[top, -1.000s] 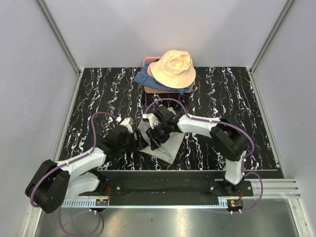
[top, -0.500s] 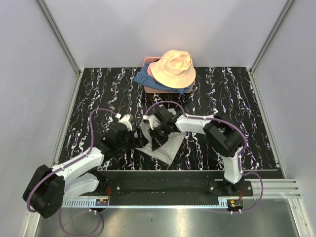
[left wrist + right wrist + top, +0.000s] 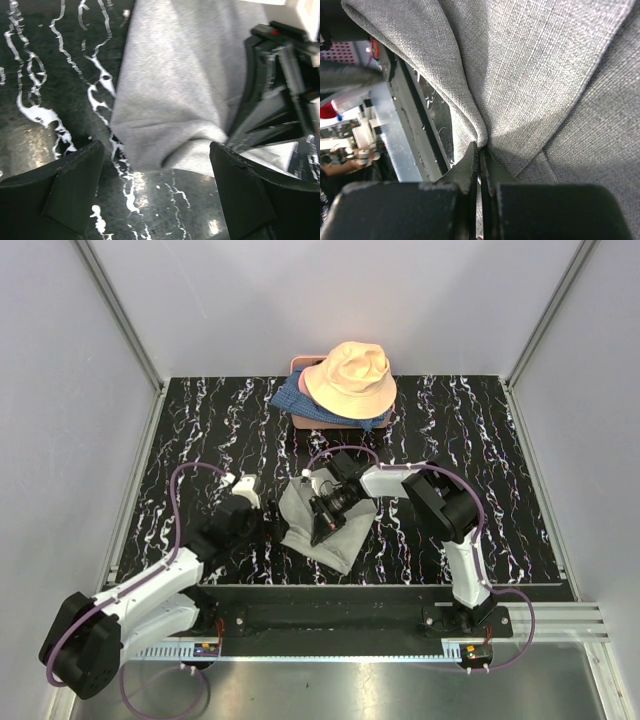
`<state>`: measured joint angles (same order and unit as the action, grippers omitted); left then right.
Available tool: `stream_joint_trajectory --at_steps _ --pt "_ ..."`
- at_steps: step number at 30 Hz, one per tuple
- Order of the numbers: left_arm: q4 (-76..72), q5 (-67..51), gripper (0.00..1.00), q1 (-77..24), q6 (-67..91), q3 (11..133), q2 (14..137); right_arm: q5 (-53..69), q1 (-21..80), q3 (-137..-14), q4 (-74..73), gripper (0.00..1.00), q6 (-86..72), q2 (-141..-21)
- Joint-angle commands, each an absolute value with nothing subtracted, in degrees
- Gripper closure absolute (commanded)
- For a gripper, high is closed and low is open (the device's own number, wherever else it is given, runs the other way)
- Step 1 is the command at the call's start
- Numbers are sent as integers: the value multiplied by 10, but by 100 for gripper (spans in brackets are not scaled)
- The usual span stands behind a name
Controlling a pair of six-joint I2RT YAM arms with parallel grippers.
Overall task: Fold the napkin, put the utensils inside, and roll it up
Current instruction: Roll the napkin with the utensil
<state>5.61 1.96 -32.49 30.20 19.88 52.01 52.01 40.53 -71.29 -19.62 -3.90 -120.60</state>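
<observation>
The light-grey napkin (image 3: 342, 536) lies crumpled and partly folded on the black marbled table, near the front middle. My right gripper (image 3: 322, 521) is shut on a pinched fold of the napkin (image 3: 545, 75); in the right wrist view its tips (image 3: 481, 150) meet with the cloth ridge between them. My left gripper (image 3: 266, 530) stands open just left of the napkin, holding nothing. In the left wrist view the napkin's near corner shows between its fingertips, and the napkin's edge (image 3: 170, 90) lies ahead beside the right gripper (image 3: 272, 100). The utensils are out of view.
A peach bucket hat (image 3: 350, 378) rests on blue patterned fabric (image 3: 288, 398) and a pink item at the back middle. Grey walls close in the table (image 3: 200, 430) on three sides. A metal rail (image 3: 330, 645) runs along the front.
My right gripper has shut on a fold of the napkin. My left gripper has opened wider and drawn back to the left, away from the cloth.
</observation>
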Motion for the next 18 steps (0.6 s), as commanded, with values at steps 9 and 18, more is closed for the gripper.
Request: stream_joint_trajectory --at_steps 9,18 --pt "-42 63 23 -321 307 202 603 537 394 -724 -238 100 -4 -1246" --pt "-99 55 40 -320 293 212 671 540 393 -725 -248 100 -2 -1251"
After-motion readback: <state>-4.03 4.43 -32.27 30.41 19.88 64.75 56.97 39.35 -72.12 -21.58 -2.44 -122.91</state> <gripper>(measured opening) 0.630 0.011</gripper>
